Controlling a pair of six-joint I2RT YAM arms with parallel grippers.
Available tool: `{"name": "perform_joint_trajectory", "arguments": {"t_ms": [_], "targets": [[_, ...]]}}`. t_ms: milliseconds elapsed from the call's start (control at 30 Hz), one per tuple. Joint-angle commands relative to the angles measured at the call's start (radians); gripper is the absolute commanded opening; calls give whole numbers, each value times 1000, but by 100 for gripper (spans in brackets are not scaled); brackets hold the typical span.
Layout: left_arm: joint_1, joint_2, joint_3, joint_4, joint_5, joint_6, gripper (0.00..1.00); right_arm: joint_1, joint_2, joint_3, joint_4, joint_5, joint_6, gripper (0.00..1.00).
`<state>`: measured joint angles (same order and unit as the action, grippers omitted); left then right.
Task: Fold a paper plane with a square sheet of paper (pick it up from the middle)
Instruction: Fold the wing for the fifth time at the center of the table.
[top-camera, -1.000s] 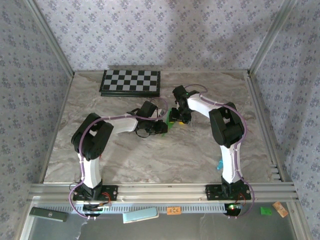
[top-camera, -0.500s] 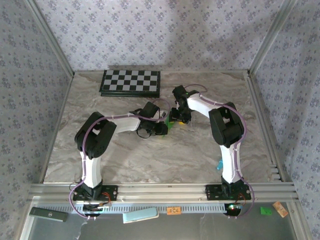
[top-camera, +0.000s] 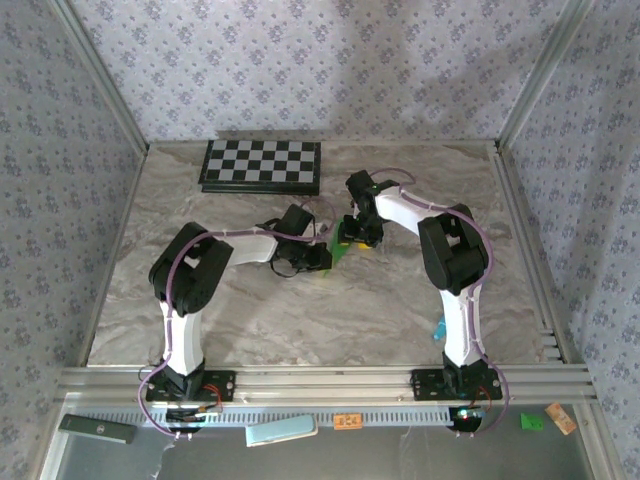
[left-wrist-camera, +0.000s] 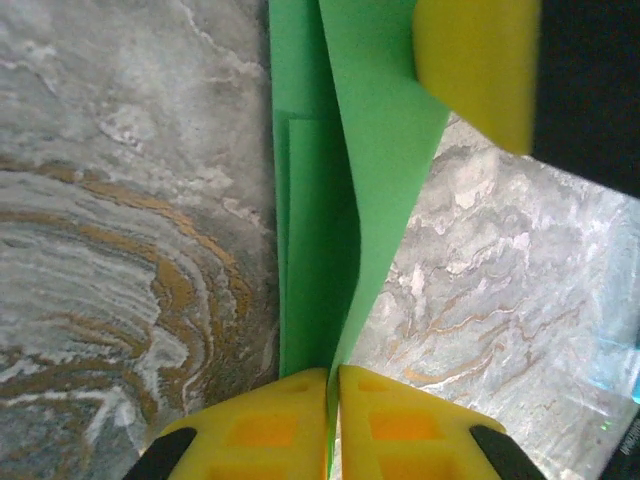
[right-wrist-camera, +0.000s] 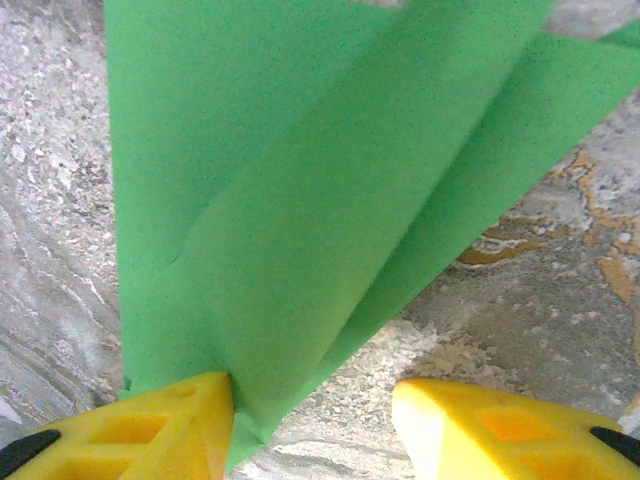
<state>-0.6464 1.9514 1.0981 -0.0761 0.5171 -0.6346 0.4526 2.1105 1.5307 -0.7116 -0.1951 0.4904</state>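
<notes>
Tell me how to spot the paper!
Find the marble table with the checkerboard at its far edge. In the middle, the left arm and right arm meet tip to tip. The paper is the folded sheet between them, bright green next to yellow fingers.

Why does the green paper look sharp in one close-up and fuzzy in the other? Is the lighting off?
Left wrist view: the green paper shows crisp fold edges. Right wrist view: it looks soft, probably too near the lens, while the marble table stays sharper. Top view: even light, faint shadows.
</notes>
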Motion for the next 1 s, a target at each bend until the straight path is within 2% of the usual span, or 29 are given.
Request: {"name": "perform_joint_trajectory", "arguments": {"t_ms": [0, 333, 533, 733, 967], "targets": [[16, 23, -25, 39, 57, -54, 9, -21, 118, -50, -20, 63, 8, 52], [37, 31, -33, 40, 104, -96, 7, -27, 111, -47, -19, 51, 6, 52], [48, 46, -17, 16, 140, -130, 6, -49, 27, -23, 4, -25, -23, 52], [53, 55, -14, 14, 145, -151, 5, -85, -160, -116, 173, -179, -45, 55], [54, 63, -19, 37, 156, -170, 5, -94, -334, -348, 436, -317, -53, 53]]}}
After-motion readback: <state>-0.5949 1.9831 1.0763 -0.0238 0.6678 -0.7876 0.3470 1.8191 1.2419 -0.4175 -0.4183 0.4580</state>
